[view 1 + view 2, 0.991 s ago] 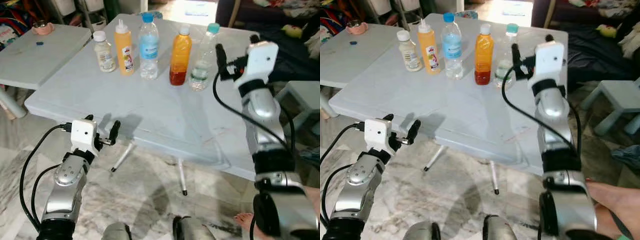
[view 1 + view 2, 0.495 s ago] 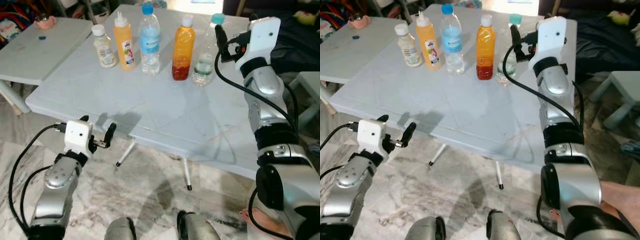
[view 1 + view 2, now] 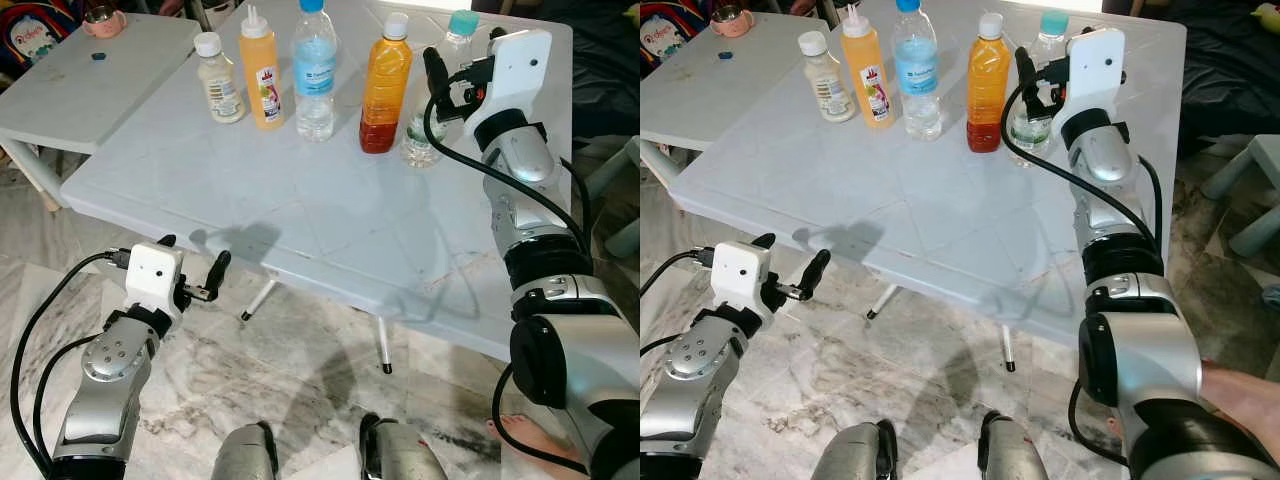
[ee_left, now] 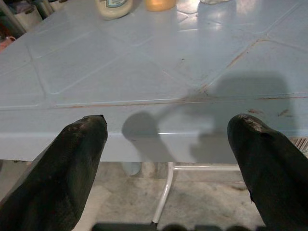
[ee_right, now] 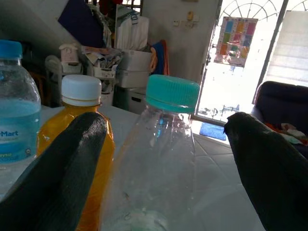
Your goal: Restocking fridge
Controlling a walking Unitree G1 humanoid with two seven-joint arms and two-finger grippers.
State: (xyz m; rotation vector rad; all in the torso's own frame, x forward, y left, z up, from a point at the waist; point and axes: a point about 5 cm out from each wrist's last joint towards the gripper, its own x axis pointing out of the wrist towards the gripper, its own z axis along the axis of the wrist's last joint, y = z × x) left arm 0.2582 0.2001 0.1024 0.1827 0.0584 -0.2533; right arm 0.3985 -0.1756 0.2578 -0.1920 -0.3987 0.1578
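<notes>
Now, step: taking the clear bottle [image 5: 154, 168] for the fridge.
Right gripper [image 3: 462, 75]: my fingers spread wide, holding nothing, one on each side of the bottle near its teal cap [image 5: 172, 93], not yet touching.
Bottle: last of a row by the table's [image 3: 300, 210] far edge, toward the right corner, just beside the orange bottle [image 3: 383, 85].
Doing it well: drop to the wider body, centre it, close without bumping the orange one.
Left gripper [image 3: 190, 275]: open, empty, just in front of the near edge.

Clear glossy plastic bottle [image 5: 159, 173]; smooth matt table [image 3: 300, 210]; veined marble floor [image 3: 300, 350]
</notes>
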